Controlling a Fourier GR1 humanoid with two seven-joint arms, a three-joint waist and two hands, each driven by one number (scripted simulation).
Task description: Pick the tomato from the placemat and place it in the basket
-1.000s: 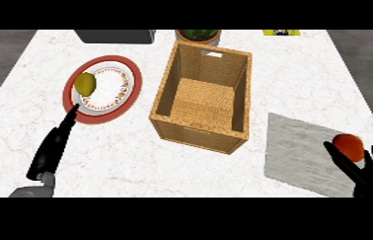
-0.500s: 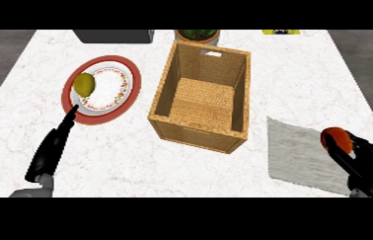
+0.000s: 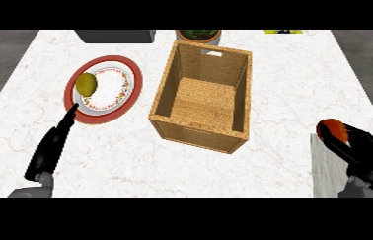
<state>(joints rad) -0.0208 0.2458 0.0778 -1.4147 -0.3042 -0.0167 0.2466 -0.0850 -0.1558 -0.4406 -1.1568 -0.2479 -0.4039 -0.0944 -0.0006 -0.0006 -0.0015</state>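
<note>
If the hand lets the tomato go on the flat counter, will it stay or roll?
The tomato looks round and smooth, so it would probably roll. The right hand curls around it, which likely suits it. Inside the basket, the walls should stop it.

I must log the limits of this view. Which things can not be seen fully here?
- Tomato, head view: lower part hidden by the right hand.
- Placemat: cut by the right edge.
- Pot and dark box: cut by the top.
- Left hand: seen edge-on.
</note>
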